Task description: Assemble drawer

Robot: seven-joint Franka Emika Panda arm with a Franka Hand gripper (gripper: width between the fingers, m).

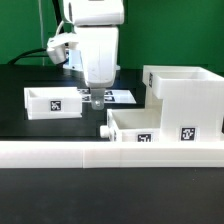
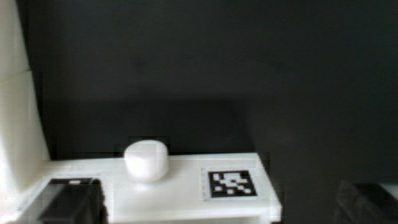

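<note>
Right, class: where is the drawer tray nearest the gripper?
At the exterior view's lower centre-right, that tray lies by the casing, the gripper near its knob end.

left tray (image 1: 55,102): left-centre of the exterior frame, on the table (image 1: 30,130).
gripper (image 1: 94,99): frame centre, above the table, near the second tray's knob end.
marker board (image 1: 123,97): flat on the table behind the gripper, between left tray and casing.
casing (image 1: 185,95): right of frame.
second tray (image 1: 140,126): lower centre-right, just in front of the casing.
rail (image 1: 100,152): across the lower frame, before everything else.
knob (image 2: 146,160): wrist view, on a tray face, tag (image 2: 231,184) just beside.
</note>
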